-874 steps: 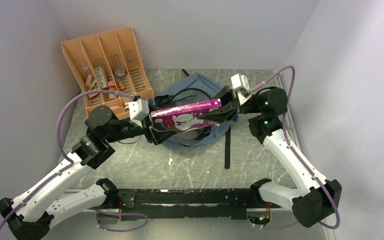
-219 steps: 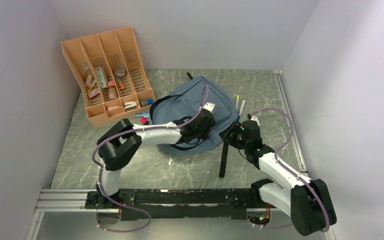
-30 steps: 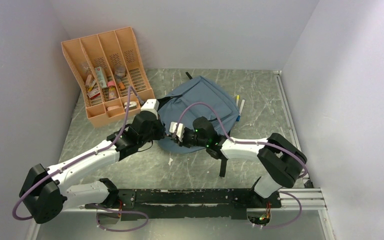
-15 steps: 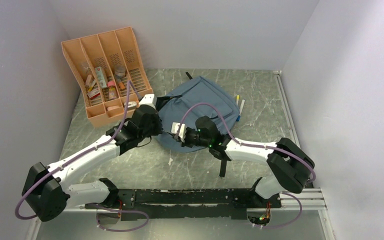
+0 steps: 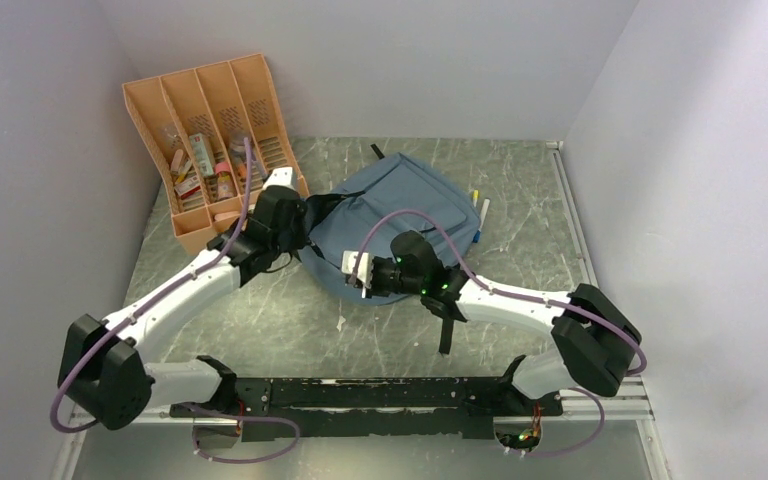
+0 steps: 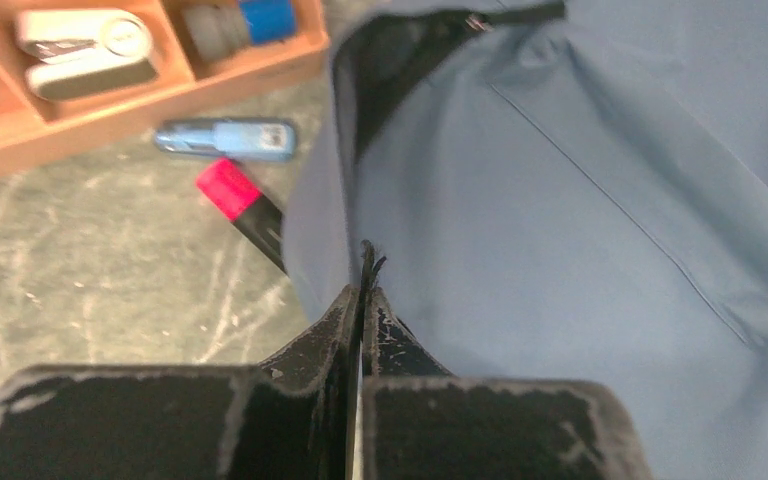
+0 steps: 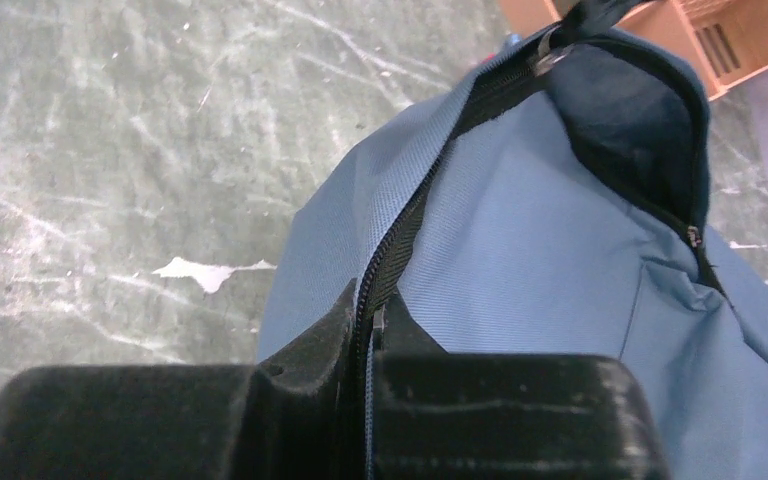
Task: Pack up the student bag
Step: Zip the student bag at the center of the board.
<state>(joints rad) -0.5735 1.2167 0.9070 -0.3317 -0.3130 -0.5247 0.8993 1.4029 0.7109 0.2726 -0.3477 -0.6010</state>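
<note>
The bag [image 5: 400, 185] lies flat on the table [image 5: 290, 330], in the middle toward the back, just beside the orange organizer [image 5: 148, 115]. Both arms reach to its near-left edge. The left tool [image 6: 363, 292] has its jaws pressed together on a thin dark sliver at the border of the bag. This is most likely a zipper pull or a piece of zipper tape, but I cannot tell which. The right tool [image 7: 370, 315] is clamped on the black zipper [image 7: 410, 230] band of the same edge, and beyond it the mouth [image 7: 640, 130] of the bag gapes open and dark. I think the two grips are placed like this because soft fabric gives way. One tool can anchor the seam while the other pulls along it, so the cloth does not bunch. A pink marker [image 6: 228, 188] lies on the table with its dark end going under the bag's edge, so it seems not packed yet.
</note>
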